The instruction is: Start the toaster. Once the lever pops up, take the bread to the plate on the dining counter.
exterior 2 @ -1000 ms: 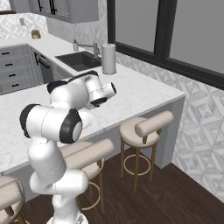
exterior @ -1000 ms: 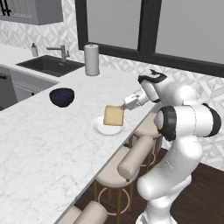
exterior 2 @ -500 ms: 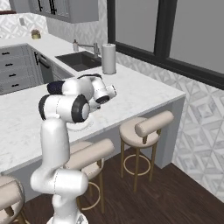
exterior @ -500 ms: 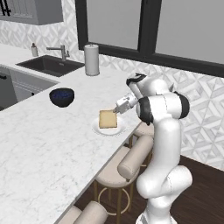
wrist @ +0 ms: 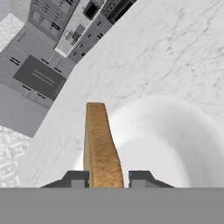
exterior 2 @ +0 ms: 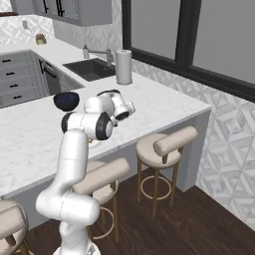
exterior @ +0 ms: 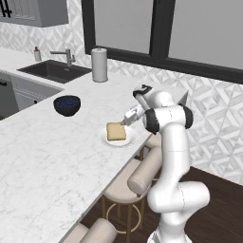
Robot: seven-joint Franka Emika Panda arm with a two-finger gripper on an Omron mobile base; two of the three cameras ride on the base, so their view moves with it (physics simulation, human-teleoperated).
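The bread, a tan slice with a brown crust, lies on the small white plate near the edge of the dining counter. My gripper sits at the slice's right edge. In the hand view the bread is seen edge-on between my gripper's fingertips. The left tip touches the slice and a thin gap shows at the right tip, so the jaws stand slightly open. The plate curves beneath. The toaster is out of view.
A dark blue bowl stands left of the plate on the counter. A paper towel roll and a sink are farther back. Padded stools line the counter's overhanging edge below my arm.
The slice has come down from a raised, tilted hold to lie on the plate. My jaws have eased apart a little around it.
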